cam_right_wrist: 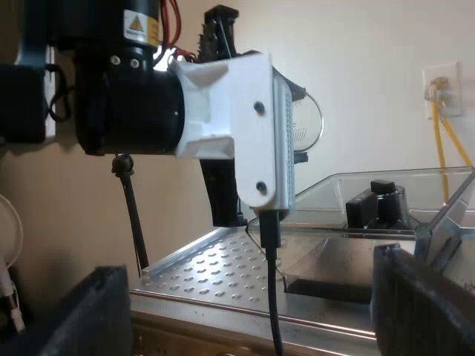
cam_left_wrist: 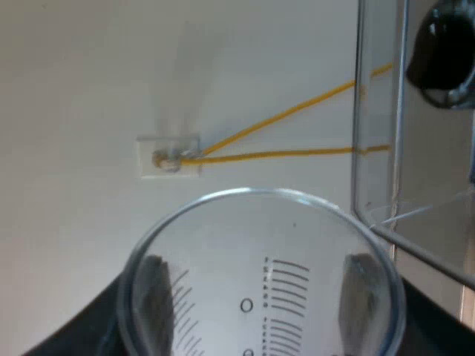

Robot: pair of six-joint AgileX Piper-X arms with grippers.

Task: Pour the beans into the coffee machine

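A: Two fingers of the left end effector (cam_left_wrist: 257, 300) clamp the measuring glass (cam_left_wrist: 260, 222). Its rim sits just beside the clear wall edge of the bean hopper (cam_left_wrist: 377, 133).
B: Right end effector (cam_right_wrist: 260, 311)?
A: Spread wide, gripping nothing, level with the perforated top of the espresso machine (cam_right_wrist: 215, 274). Open room between its fingers.

1. Seen from the left wrist, the clear wall of the measuring glass (cam_left_wrist: 263, 285) carries a printed scale (cam_left_wrist: 286, 276) of short dark graduation lines in stacked columns.
2. Beside that scale stands one round character (cam_left_wrist: 246, 305), readable as "0" or "O". A second mark below it is cut off and is perhaps another of the kind.
3. In the right wrist view, a yellow sticker (cam_right_wrist: 139, 28) on the black joint (cam_right_wrist: 126, 96) of the left arm bears a warning triangle. Its small print cannot be read.
4. That view also shows faint graduation lines on the glass, with no legible numbers.
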